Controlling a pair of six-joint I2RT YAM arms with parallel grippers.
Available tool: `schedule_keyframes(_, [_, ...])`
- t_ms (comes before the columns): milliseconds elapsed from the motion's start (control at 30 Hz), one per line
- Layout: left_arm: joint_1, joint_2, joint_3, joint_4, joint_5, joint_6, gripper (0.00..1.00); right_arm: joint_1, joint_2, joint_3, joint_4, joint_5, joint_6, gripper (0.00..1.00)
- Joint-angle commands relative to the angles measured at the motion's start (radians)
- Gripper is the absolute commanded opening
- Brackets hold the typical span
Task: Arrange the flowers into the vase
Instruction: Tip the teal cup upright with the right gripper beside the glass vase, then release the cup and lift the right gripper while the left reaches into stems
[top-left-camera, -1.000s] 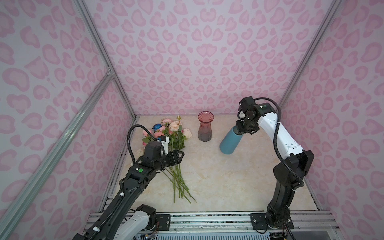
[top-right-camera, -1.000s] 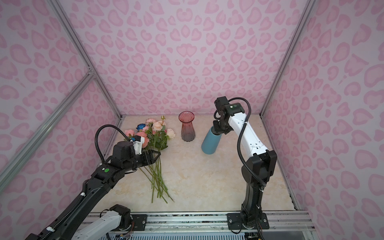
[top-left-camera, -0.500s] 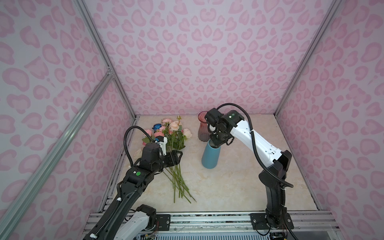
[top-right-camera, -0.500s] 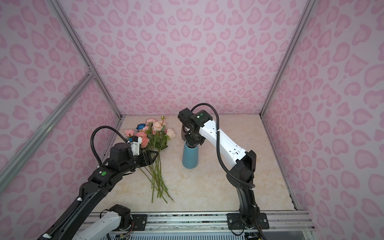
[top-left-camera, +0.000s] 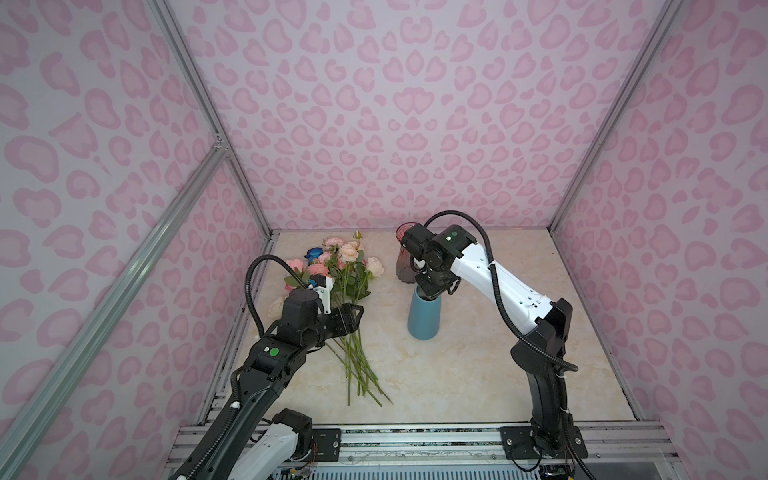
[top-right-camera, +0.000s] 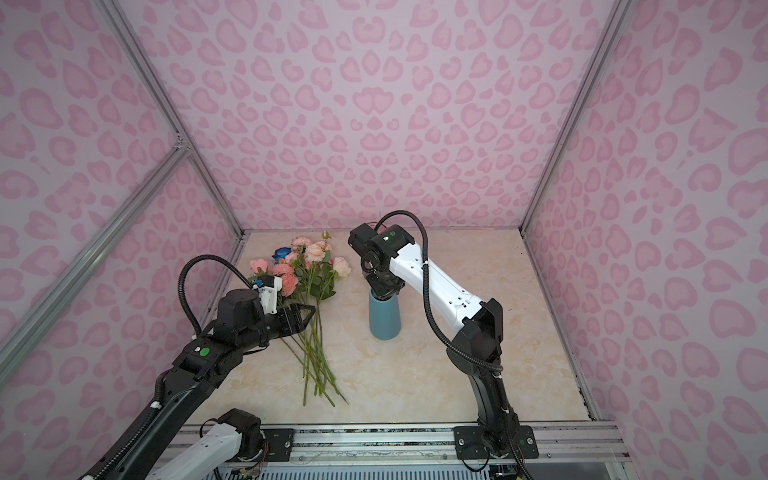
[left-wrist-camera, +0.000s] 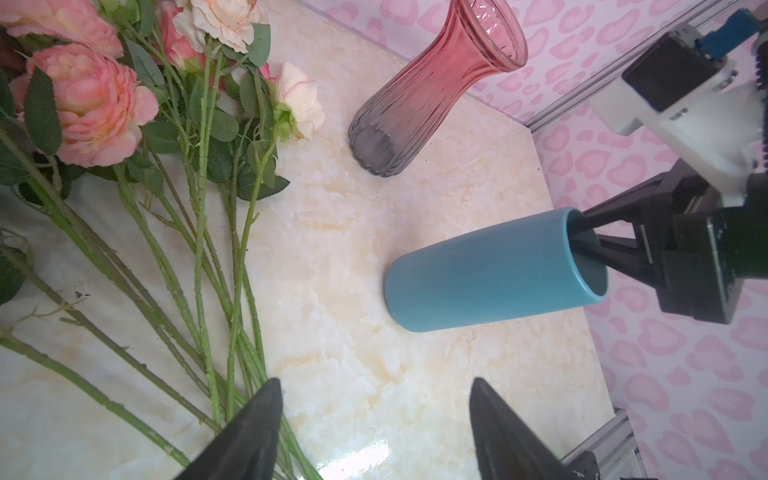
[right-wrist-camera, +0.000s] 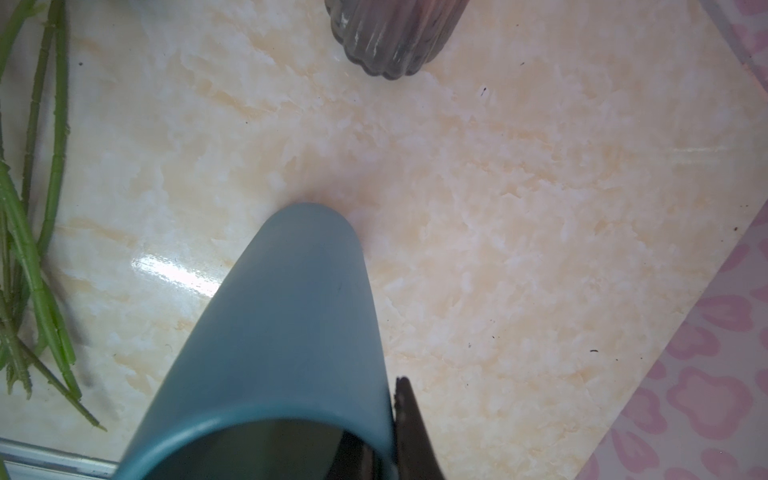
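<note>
The flowers (top-left-camera: 345, 253) (top-right-camera: 311, 253) (left-wrist-camera: 91, 104) lie in a bunch at the left of the marble floor, pink, peach and one deep blue bloom at the back. Their green stems (top-left-camera: 357, 365) (right-wrist-camera: 37, 249) fan toward the front. My left gripper (top-left-camera: 353, 311) (top-right-camera: 305, 309) (left-wrist-camera: 374, 382) hovers open over the stems and holds nothing. My right gripper (top-left-camera: 430, 293) (top-right-camera: 384, 291) (right-wrist-camera: 386, 415) is shut on the rim of a blue vase (top-left-camera: 424, 316) (top-right-camera: 384, 316) (left-wrist-camera: 490, 270) (right-wrist-camera: 282, 332), one finger inside and one outside. That vase stands upright, base at the floor.
A pink ribbed glass vase (top-left-camera: 402, 266) (left-wrist-camera: 432, 83) (right-wrist-camera: 395, 37) stands just behind the blue one, partly hidden by my right arm. Pink patterned walls close in the back and both sides. A metal rail (top-left-camera: 415, 440) runs along the front edge.
My right arm has swung left with the blue vase, from the right side to the middle in front of the pink glass vase, and brought it upright. My left gripper has hardly moved.
</note>
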Motion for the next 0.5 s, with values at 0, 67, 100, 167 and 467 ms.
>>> schedule_keyframes(0, [0.0,0.007,0.007,0.004,0.009,0.007,0.72,-0.002,0.014,-0.008,0.012,-0.005,-0.006,0.12])
schedule_keyframes(67, [0.0,0.013,0.008,0.003,0.007,0.008,0.72,-0.005,0.013,-0.006,0.015,-0.006,-0.005,0.2])
schedule_keyframes(100, [0.001,0.017,0.01,0.003,0.007,0.008,0.72,-0.006,0.012,0.0,0.014,-0.007,-0.005,0.26])
schedule_keyframes(167, [0.0,0.024,0.018,-0.001,0.009,0.011,0.73,-0.008,0.003,0.006,0.016,-0.009,-0.007,0.34])
schedule_keyframes(467, [0.001,0.071,0.061,-0.011,-0.039,0.029,0.75,-0.032,-0.048,0.025,0.024,-0.021,-0.012,0.41])
